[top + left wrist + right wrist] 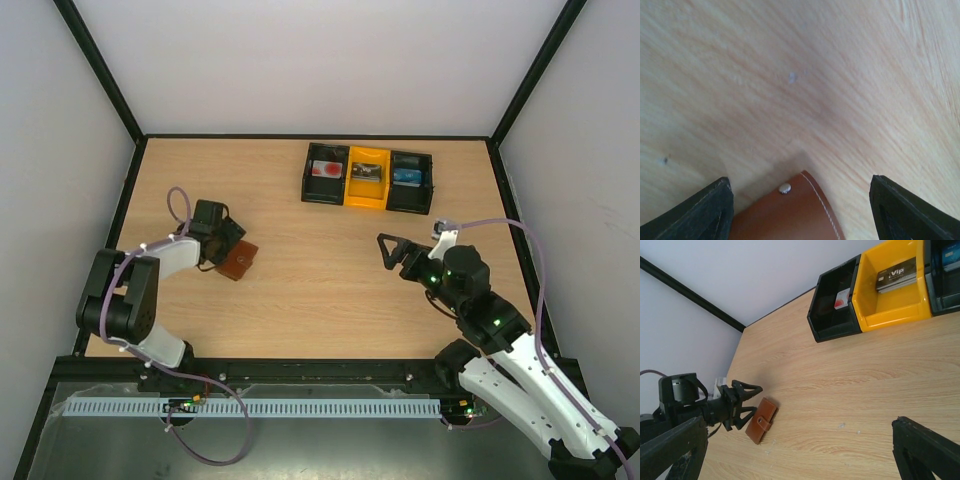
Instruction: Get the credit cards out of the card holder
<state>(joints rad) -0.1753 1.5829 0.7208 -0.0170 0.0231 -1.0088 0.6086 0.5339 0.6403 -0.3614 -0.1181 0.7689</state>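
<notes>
While the card holder [239, 262] is lying shut and flat on the tabletop [300, 300], close to the left edge and somewhat nearer the near edge than the far one, the left pincer [228, 245] is reaching down low over it from the left-edge side, its jaws standing fairly wide apart and gripping nothing. Seen from the left wrist, a brown leather corner with its small metal stud [784, 188] is poking up between the two dark fingers [700, 215] and, as far as I can tell, touching neither. So the holder is sitting in the mouth of the pincer rather than in its grasp, which is looking like a line-up for a pinch across the leather. Toward the right edge, at about the same depth, the right pincer [408, 243] is hovering over bare wood with its jaws spread as wide as they go. It is carrying nothing and pointing across the tabletop toward the holder, well apart from it, probably keeping clear until it is needed. Against the far edge, right of the middle, a three-part tray [366, 203] is holding cards [367, 172], several stacked in the yellow part, apparently to keep them sorted. A red-and-white card [326, 170] is lying in the left black part, a stack of dark cards in the yellow middle part, and a bluish card [408, 176] in the right black part. With the holder shut, I cannot tell whether any card is waiting inside, and the task is looking barely begun.
</notes>
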